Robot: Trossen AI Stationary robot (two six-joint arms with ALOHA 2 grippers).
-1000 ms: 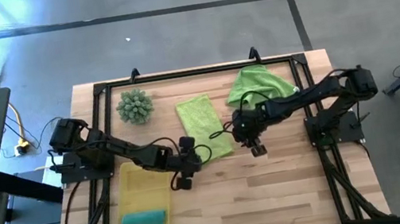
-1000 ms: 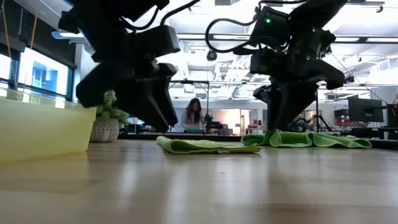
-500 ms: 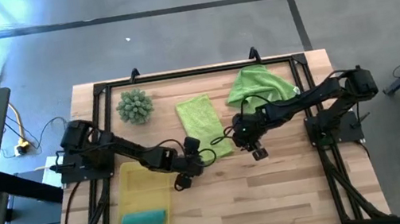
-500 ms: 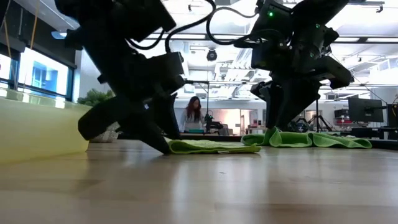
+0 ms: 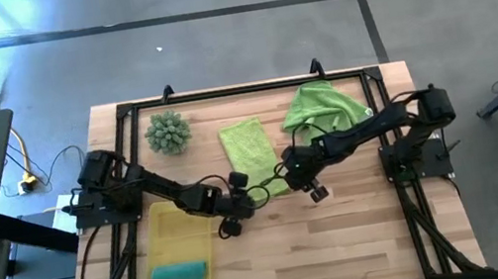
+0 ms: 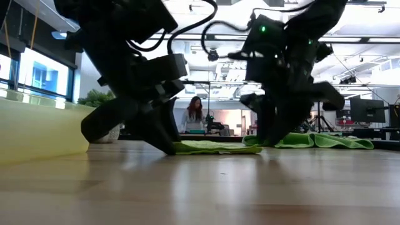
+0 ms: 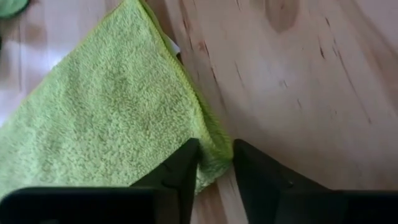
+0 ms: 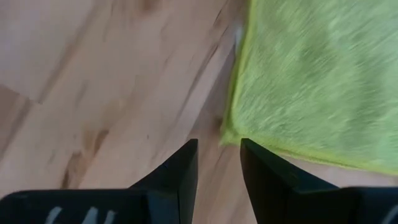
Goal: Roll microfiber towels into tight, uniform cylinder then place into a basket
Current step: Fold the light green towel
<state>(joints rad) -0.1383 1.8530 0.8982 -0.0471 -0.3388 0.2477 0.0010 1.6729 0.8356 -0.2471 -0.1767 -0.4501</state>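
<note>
A folded lime green towel (image 5: pixel 253 152) lies flat on the wooden table. My left gripper (image 7: pixel 216 165) is down at its near left corner and closing on it. My right gripper (image 8: pixel 217 158) stands open over bare wood just short of the towel's near right corner (image 8: pixel 229 132), touching nothing. A second lime green towel (image 5: pixel 323 103) lies crumpled at the far right. The teal towel (image 5: pixel 182 272) lies rolled in the yellow basket (image 5: pixel 180 233) at the near left. My left gripper has the flat towel's near left corner (image 7: pixel 214 149) between its two closing fingers. The fingers slant down at it from the table's near left. How many layers lie between them I cannot tell. The towel stays flat on the table, slack.
A spiky pale-green potted plant sits at the far left. A black frame (image 5: pixel 222 94) runs round the work area. Bare wood (image 5: pixel 344 235) stretches along the near right. In the low view a person (image 6: pixel 194 115) sits far behind the table.
My left gripper has sunk onto the table at the flat towel's near left corner. My right gripper has come down and toward the table's left, rolling as it went, to the towel's near right corner. The towel has stayed flat.
</note>
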